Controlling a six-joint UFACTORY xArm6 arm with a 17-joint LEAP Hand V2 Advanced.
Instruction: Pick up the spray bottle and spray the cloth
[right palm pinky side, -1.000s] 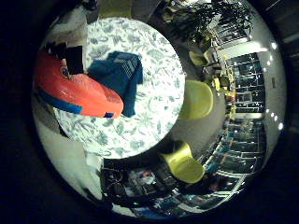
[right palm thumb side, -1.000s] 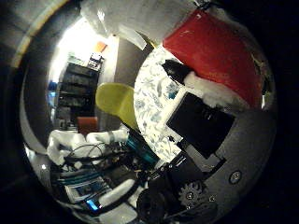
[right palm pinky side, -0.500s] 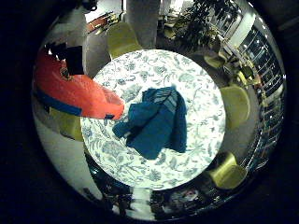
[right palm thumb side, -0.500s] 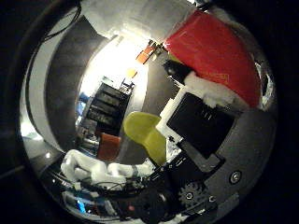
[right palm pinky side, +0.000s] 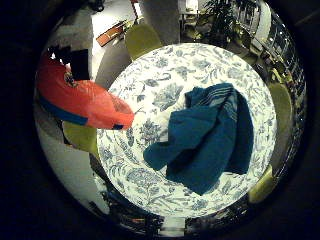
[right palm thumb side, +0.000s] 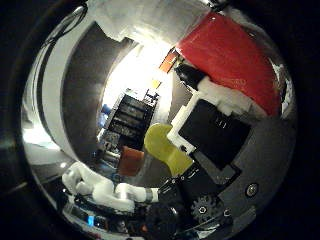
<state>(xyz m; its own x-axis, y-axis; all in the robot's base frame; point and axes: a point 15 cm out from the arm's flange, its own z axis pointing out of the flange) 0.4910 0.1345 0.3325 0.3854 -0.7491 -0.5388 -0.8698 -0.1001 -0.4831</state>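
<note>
A red-orange spray bottle with a blue band lies close against my palm in the little finger side view. The thumb side view shows its red body with a white part below it. My right hand shows there as black and white parts curled against the bottle. A dark blue cloth lies crumpled on a round table with a floral pattern, below the hand. The bottle is above the table's edge, off to one side of the cloth.
Yellow-green chairs stand around the table, one of them under the bottle. The thumb side view looks out into the room, with another yellow-green chair, shelves and a bright window area.
The camera has moved over the table: the cloth now fills more of the little finger side view and sits nearer its middle. The bottle has kept its place against the palm.
</note>
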